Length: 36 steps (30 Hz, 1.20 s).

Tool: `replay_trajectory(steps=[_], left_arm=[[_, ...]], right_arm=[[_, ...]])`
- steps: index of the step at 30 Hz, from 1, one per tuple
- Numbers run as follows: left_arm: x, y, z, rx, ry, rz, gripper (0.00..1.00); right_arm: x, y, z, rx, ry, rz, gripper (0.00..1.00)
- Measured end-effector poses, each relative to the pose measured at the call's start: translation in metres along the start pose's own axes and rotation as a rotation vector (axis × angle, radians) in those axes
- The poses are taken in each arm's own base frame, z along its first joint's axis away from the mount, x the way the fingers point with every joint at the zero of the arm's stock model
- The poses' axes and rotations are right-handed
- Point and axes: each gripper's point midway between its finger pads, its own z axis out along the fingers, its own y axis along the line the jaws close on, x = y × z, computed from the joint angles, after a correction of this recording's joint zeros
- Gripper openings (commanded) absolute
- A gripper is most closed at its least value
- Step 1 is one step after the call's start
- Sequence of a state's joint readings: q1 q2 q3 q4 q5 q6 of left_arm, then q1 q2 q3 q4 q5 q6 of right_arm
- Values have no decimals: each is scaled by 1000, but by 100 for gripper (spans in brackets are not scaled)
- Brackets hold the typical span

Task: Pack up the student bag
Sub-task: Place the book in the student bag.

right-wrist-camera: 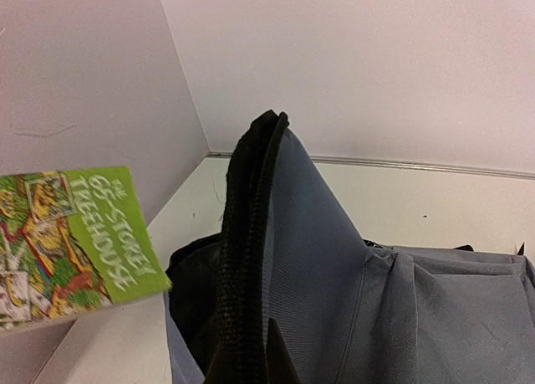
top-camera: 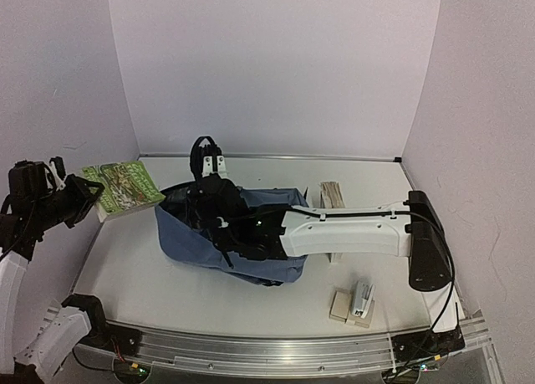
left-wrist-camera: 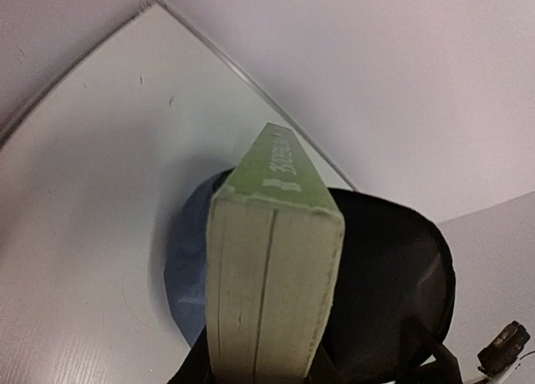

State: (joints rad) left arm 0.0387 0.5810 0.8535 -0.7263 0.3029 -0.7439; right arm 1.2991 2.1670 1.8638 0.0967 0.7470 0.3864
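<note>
- The right arm point(top-camera: 351, 231) is reaching from its base on the right across the worktop point(top-camera: 134, 275), with its white forearm lying almost level above the student bag point(top-camera: 192, 238).
- The right end effector point(top-camera: 211, 160) is pointing upward and its fingers are pressed together on the dark zipper edge point(right-wrist-camera: 247, 233) of the bag, holding this edge up in a peak.
- The student bag is lying in the middle of the worktop, with its dark opening turned to the left.
- The left arm point(top-camera: 21, 233) is standing bent at the left border, with its wrist turned toward the bag.
- The left end effector point(top-camera: 94, 193) is pinching a green book point(top-camera: 125, 186) by one end; the book is hanging in the air close to the left wall, just beside the opening and not touching it.
</note>
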Motion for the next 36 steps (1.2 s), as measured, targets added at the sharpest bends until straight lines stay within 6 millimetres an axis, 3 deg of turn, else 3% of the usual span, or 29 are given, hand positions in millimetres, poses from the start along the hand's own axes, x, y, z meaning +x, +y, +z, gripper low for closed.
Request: replay_trajectory(steps=[12,19,28,36], left_arm=[[55,-3,62,169,361,-157,0],[71,-4,82,217,427,-187,0],[126,-22,125,230,591,-114,0],[144,-32,154,242,637,-89,0]], right_arm=[[17,7,0,-58,29,4,0],[17,14,0,-99,36,11,0],[20,20,-2,-125,46,-10,0],[22,25,-4,-147,54,-15,0]])
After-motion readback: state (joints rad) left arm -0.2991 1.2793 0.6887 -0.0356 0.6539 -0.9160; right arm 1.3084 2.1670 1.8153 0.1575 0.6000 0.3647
